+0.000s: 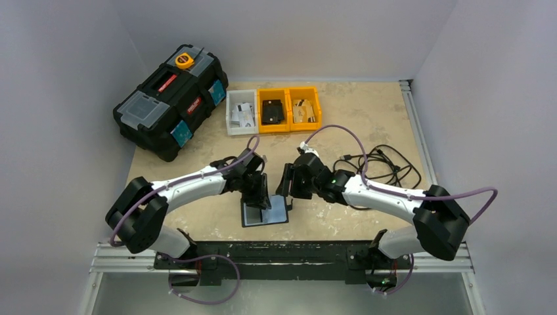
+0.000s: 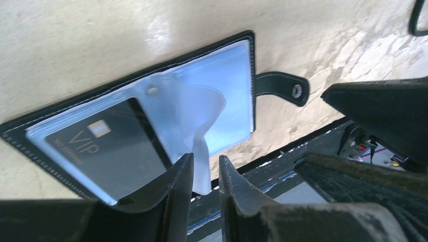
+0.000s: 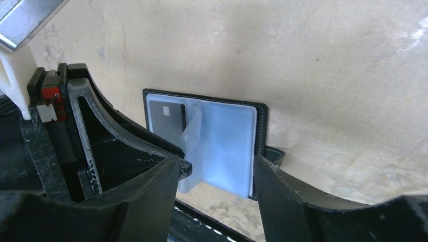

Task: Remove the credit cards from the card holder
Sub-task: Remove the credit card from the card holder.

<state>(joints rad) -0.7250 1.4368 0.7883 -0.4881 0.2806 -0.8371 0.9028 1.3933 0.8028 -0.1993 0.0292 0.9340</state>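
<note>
Your card holder lies open on the table, a dark card sleeved inside. Your left gripper stands narrowly parted astride a clear sleeve; right gripper gapes, holding nothing.

Matt leather-like card holder, glossy plastic sleeves, rough chipboard table

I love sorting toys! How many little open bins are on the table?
3, in a row at the back, right of the black toolbox: white bin leftmost, middle orange bin, right orange bin. None looks hidden.
</note>
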